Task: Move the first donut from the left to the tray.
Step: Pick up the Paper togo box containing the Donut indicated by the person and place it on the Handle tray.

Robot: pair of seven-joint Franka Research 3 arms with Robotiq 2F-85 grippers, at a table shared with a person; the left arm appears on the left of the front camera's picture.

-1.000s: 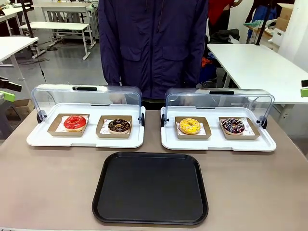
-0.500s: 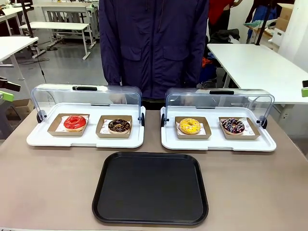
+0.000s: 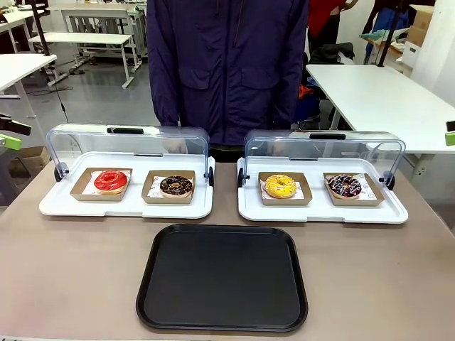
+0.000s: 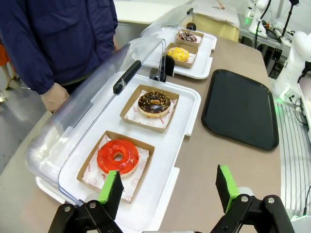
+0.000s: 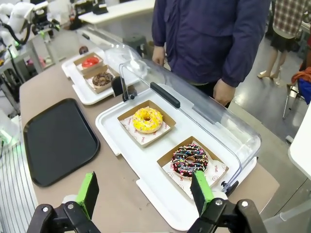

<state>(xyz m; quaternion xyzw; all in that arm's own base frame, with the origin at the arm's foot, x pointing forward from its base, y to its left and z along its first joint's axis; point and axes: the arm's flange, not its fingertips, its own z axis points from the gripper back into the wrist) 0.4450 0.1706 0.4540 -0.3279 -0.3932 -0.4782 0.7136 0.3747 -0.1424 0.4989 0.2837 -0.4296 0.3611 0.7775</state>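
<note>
Left wrist view, donut [image 4: 118,156] near left end effector [image 4: 169,181]

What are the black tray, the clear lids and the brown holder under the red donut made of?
The black tray looks like moulded plastic: smooth, semi-matte, with rounded corners and a low rim. The clear lids seem hard transparent plastic; you see through them and they catch reflections. The brown holder under the red donut looks like thin matte cardboard, lined with white paper.
</note>
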